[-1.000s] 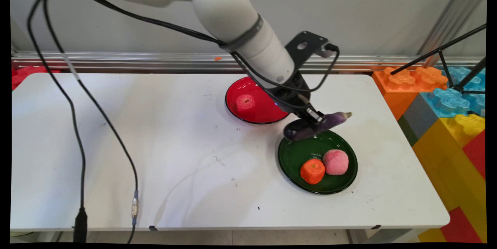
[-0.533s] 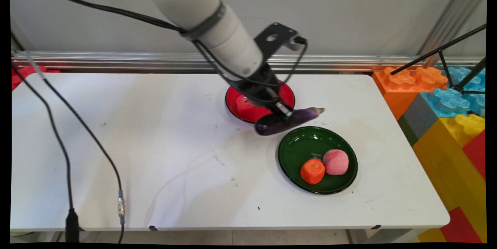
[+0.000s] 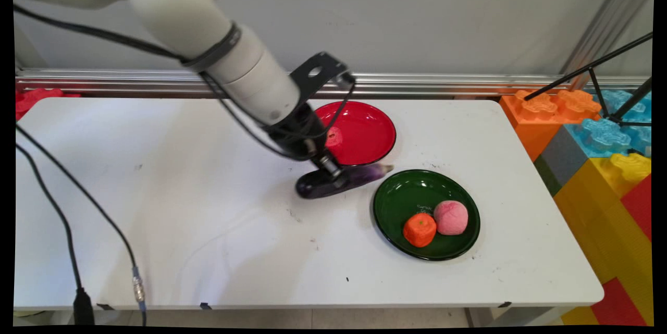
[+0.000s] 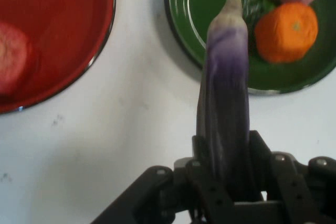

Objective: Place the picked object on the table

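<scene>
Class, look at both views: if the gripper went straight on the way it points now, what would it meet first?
Probably the white table. The gripper, shut on the eggplant, points steeply down at bare tabletop between the red plate and green plate. Its height is unclear.

No legible text, labels or numbers

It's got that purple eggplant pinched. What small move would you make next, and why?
Probably keep moving with the gripper shut. The eggplant looks to be held in the air above the white table, between the red plate and green plate, so letting go would drop it.
</scene>
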You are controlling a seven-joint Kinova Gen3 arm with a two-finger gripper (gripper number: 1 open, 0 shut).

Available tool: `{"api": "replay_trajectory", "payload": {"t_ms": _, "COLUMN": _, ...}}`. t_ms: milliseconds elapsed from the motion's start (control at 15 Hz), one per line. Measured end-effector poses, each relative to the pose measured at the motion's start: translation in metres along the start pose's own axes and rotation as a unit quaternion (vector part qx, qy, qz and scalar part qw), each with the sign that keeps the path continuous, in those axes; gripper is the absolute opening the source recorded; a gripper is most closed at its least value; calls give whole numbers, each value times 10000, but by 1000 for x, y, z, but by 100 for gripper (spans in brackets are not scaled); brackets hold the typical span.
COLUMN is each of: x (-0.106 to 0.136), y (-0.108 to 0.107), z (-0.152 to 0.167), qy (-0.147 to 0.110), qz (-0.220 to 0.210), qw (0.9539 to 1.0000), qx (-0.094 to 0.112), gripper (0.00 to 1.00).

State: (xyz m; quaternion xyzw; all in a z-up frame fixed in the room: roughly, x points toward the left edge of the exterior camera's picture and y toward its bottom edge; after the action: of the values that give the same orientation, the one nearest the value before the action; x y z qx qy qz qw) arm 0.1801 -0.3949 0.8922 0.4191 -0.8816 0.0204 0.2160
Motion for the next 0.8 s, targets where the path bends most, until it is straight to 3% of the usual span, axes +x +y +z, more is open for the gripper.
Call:
{"api": "replay_trajectory", "payload": {"t_ms": 333, "x": -38, "y": -17, "z": 6, "qy": -182, "qz": 206, "qw": 9996, "qx": -78, "gripper": 0}}
{"api": "replay_trajectory", "payload": {"t_ms": 800, "x": -75, "y": -37, "z": 17, "qy": -340, "qz": 362, "qw": 9986, "qx": -166, "gripper": 0}}
